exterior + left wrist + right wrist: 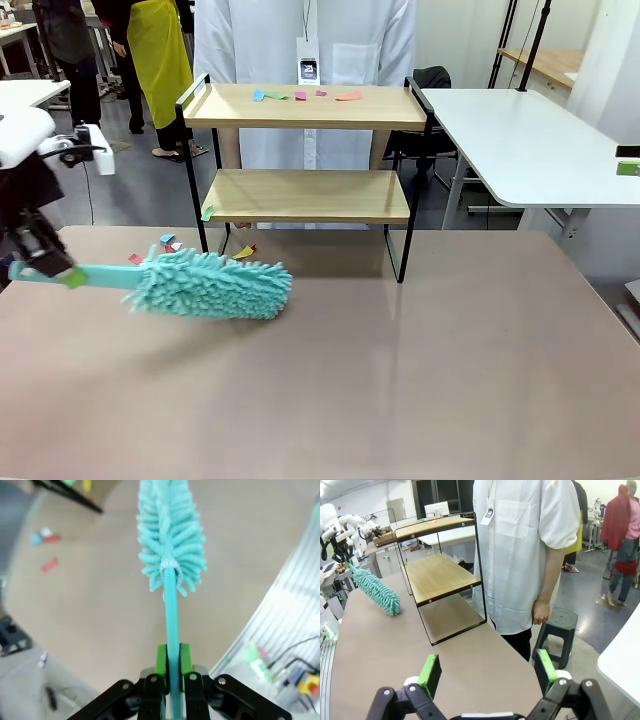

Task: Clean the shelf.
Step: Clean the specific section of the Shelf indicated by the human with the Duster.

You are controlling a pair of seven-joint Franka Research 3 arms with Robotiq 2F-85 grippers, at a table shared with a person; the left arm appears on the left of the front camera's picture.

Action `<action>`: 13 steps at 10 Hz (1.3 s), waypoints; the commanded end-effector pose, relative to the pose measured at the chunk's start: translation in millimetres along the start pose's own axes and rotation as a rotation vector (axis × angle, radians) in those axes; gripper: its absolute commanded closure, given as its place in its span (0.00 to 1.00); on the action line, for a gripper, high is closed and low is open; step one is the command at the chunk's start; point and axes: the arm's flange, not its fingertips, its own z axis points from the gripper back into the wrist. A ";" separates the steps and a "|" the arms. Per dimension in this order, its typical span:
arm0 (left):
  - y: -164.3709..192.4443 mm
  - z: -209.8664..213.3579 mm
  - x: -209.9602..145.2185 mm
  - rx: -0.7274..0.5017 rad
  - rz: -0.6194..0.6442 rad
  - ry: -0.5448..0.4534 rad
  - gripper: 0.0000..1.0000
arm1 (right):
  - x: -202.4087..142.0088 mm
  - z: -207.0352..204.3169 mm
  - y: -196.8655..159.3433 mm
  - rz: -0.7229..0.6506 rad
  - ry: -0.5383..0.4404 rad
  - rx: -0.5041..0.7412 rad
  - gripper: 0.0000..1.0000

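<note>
The shelf [305, 195] stands at the far middle of the tabletop [420, 390], a person [300, 40] behind it. Paper scraps [300, 96] lie on its top board, loose bits [168, 242] near its left foot, and the duster [210, 285] just before them.

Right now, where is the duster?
In the front view the duster sits low over the left part of the table, just in front of the shelf. Its handle is clamped in the left hand.

Matt wood boards and thin black metal frame on the shelf [305, 195]; shaggy teal cloth head, smooth plastic handle on the duster [215, 285]; smooth, faintly glossy beige table [420, 380]; paper-like scraps [348, 96].
</note>
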 end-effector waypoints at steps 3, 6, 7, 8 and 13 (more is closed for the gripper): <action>-29.8 55.0 -3.8 0.137 0.007 0.143 0.87 | 3.2 -0.7 0.4 0.006 0.002 0.001 0.00; -49.3 99.9 3.6 0.242 0.018 0.143 0.87 | 3.2 -0.7 0.4 0.006 0.002 0.001 0.00; -38.1 77.1 -6.1 0.170 0.011 0.144 0.87 | 3.2 -0.7 0.4 0.006 0.002 0.001 0.00; -38.1 77.1 -6.1 0.170 0.011 0.144 0.87 | 3.2 -0.7 0.4 0.006 0.002 0.001 0.00; -38.1 77.1 -6.1 0.170 0.011 0.144 0.87 | 3.2 -0.7 0.4 0.006 0.002 0.001 0.00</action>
